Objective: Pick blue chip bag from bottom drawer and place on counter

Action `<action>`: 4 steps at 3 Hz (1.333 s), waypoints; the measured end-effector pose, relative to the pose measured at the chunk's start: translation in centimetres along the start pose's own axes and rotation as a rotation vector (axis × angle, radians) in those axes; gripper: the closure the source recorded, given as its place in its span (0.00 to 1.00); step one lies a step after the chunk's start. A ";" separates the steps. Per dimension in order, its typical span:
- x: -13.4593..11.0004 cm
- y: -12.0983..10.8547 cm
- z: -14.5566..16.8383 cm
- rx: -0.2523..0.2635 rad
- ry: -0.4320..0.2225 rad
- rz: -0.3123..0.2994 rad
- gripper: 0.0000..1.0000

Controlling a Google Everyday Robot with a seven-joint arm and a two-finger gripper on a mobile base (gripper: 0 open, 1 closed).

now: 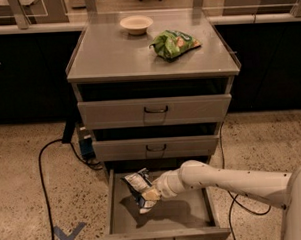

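The blue chip bag [138, 189], dark blue with white patches, hangs in my gripper [151, 193] above the floor of the open bottom drawer [187, 221]. My white arm reaches in from the right and the gripper is shut on the bag's right side. The bag's shadow falls on the drawer floor below it. The counter [112, 56], the grey metal top of the cabinet, lies well above the gripper.
A green chip bag [173, 43] and a beige bowl [136, 24] sit on the counter. Two shallower drawers [155, 111] above are pulled out slightly. A black cable [42, 169] and a blue X mark [68, 238] are on the floor to the left.
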State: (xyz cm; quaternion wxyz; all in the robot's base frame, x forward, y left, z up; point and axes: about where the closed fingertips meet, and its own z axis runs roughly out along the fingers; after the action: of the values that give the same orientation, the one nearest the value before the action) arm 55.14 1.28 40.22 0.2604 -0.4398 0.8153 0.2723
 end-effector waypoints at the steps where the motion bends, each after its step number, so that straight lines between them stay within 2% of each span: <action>1: -3.0 0.4 -2.2 0.017 -0.041 -0.049 1.00; 2: -9.2 1.8 -7.7 0.040 -0.114 -0.142 1.00; 3: -17.3 3.1 -14.7 0.057 -0.176 -0.226 1.00; 4: -23.6 3.0 -19.9 0.042 -0.219 -0.263 1.00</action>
State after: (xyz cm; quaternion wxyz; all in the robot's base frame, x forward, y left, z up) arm 60.09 2.83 70.79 0.3900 -0.5049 0.7230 0.2651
